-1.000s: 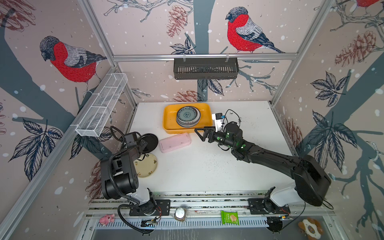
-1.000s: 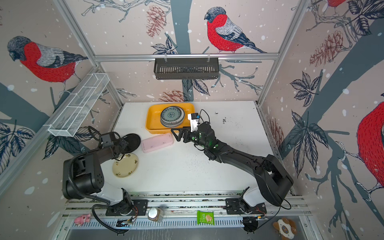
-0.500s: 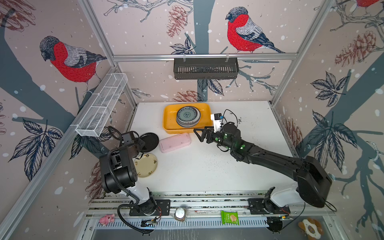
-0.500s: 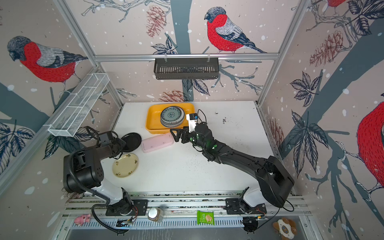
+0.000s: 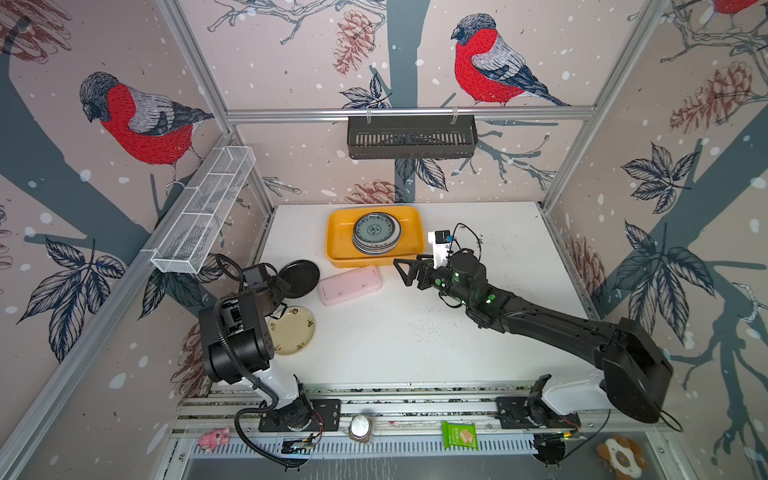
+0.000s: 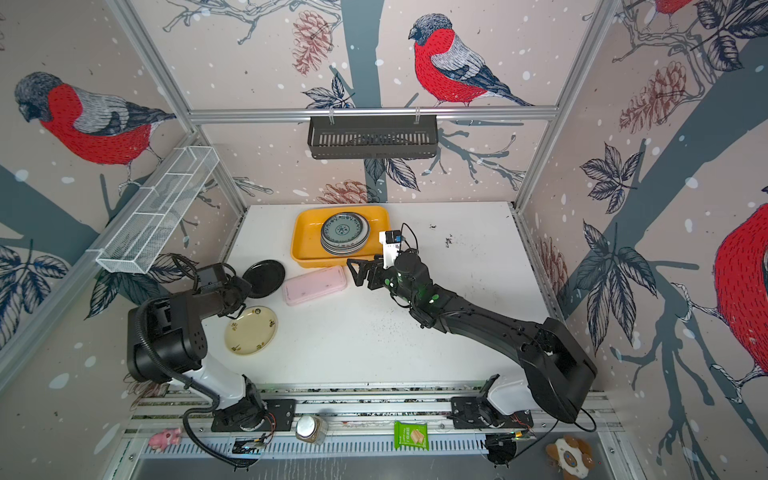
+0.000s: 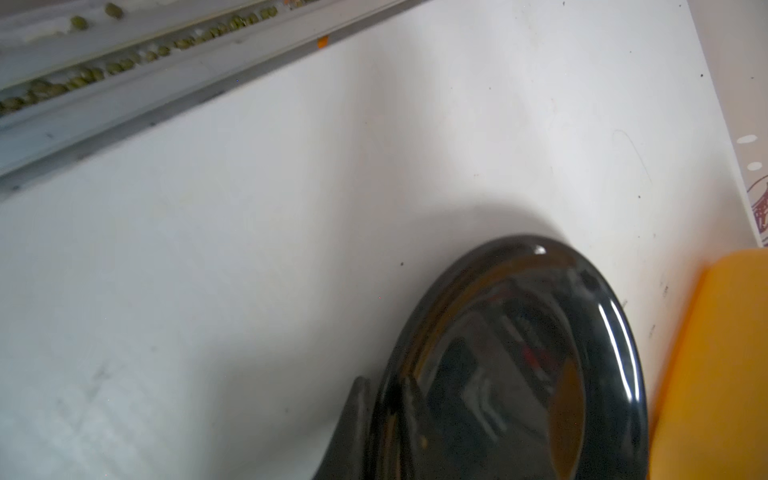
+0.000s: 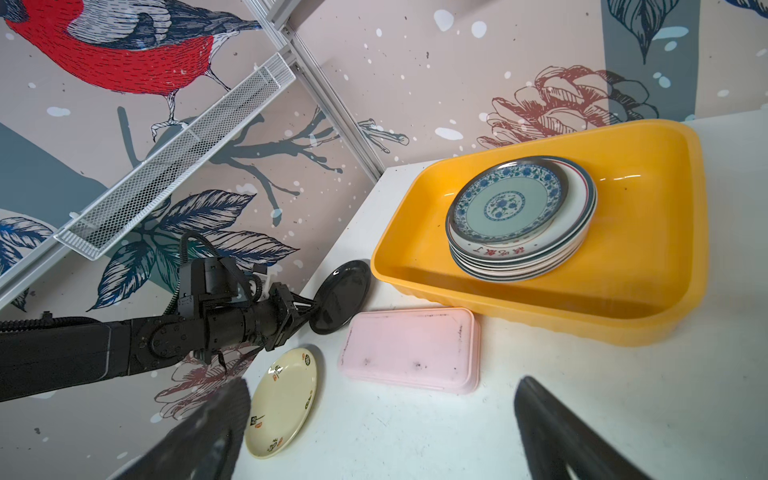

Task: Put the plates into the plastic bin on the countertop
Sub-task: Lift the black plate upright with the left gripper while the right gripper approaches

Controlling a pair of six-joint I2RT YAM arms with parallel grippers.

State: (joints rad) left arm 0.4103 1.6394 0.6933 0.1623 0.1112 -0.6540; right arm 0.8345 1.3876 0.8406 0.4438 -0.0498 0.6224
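Observation:
A glossy black plate (image 5: 302, 276) (image 6: 264, 277) (image 7: 519, 353) (image 8: 341, 297) lies near the countertop's (image 5: 415, 332) left edge. My left gripper (image 5: 283, 286) (image 6: 245, 287) (image 7: 386, 415) is shut on its near rim. A cream plate (image 5: 293, 330) (image 6: 251, 330) (image 8: 282, 403) lies flat in front of it. The yellow plastic bin (image 5: 336, 249) (image 6: 301, 245) (image 8: 665, 208) (image 7: 715, 353) at the back holds a stack of plates (image 5: 376, 232) (image 6: 344, 232) (image 8: 511, 208), a blue-patterned one on top. My right gripper (image 5: 409, 270) (image 6: 361, 272) (image 8: 380, 436) hovers open and empty by the bin's front right corner.
A flat pink box (image 5: 350, 284) (image 6: 314, 284) (image 8: 411, 349) lies between the black plate and my right gripper, just in front of the bin. A white wire basket (image 5: 203, 212) hangs on the left wall and a black slotted rack (image 5: 411, 137) on the back wall.
My left gripper has shut on the black plate's rim. The right arm has barely moved.

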